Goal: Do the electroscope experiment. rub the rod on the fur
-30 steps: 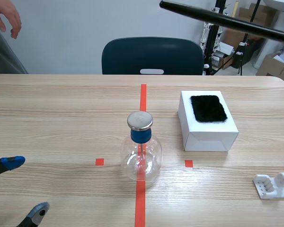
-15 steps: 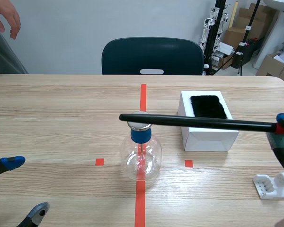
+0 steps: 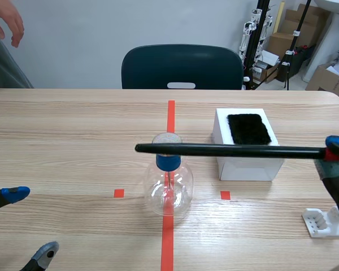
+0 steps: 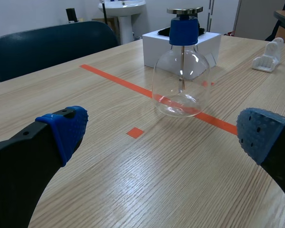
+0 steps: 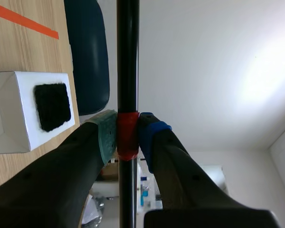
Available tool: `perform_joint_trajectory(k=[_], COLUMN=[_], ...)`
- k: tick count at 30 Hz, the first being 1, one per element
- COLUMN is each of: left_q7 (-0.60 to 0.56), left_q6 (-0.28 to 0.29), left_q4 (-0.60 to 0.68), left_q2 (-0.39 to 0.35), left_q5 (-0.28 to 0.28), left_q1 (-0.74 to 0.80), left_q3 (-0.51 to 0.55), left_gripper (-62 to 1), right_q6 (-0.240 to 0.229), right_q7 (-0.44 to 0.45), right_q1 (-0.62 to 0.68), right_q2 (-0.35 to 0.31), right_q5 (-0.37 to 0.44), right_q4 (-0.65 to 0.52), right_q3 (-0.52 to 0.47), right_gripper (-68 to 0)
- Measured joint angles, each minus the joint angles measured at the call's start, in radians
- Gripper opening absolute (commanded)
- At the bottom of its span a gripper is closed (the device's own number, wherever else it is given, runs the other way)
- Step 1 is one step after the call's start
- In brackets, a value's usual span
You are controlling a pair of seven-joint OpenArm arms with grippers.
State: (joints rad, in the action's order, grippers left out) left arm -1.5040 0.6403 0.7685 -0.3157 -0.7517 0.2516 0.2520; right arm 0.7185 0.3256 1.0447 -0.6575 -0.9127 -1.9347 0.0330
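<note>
Right gripper (image 5: 128, 135): clenched on the rod (image 3: 231, 150), at its red end.
Rod: level, tip over the flask (image 3: 168, 189) cap, perhaps touching it.
Fur (image 3: 248, 129): atop the white box (image 3: 246, 166).
Left gripper (image 4: 164, 132): released, holding nothing.

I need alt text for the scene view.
The right gripper holds a black rod level, crossing in front of a glass flask and a white box topped with black fur. The left gripper is open, low at the left.
</note>
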Motion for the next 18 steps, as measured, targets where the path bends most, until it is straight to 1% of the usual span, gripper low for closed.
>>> perform_joint_trajectory(k=[3, 7, 9, 12, 15, 18], left_q7=[0.000, 0.000, 0.000, 0.000, 0.000, 0.000], left_q6=[0.000, 0.000, 0.000, 0.000, 0.000, 0.000], left_q4=[0.000, 0.000, 0.000, 0.000, 0.000, 0.000], left_q2=[0.000, 0.000, 0.000, 0.000, 0.000, 0.000], left_q5=[0.000, 0.000, 0.000, 0.000, 0.000, 0.000], left_q1=[0.000, 0.000, 0.000, 0.000, 0.000, 0.000], left_q3=[0.000, 0.000, 0.000, 0.000, 0.000, 0.000], left_gripper=[1.4, 1.4, 1.4, 1.4, 1.4, 1.4], right_q6=[0.000, 0.000, 0.000, 0.000, 0.000, 0.000], right_q7=[0.003, 0.003, 0.003, -0.027, -0.014, -0.024], right_q1=[0.000, 0.000, 0.000, 0.000, -0.002, -0.002], right_q2=[-0.002, -0.002, -0.002, -0.002, -0.002, -0.002], right_q5=[-0.002, 0.026, 0.026, 0.026, 0.023, 0.023], right_q4=[0.000, 0.000, 0.000, 0.000, 0.000, 0.000], right_q3=[0.000, 0.000, 0.000, 0.000, 0.000, 0.000], right_gripper=[-67.3, -67.3, -67.3, -67.3, -67.3, -67.4])
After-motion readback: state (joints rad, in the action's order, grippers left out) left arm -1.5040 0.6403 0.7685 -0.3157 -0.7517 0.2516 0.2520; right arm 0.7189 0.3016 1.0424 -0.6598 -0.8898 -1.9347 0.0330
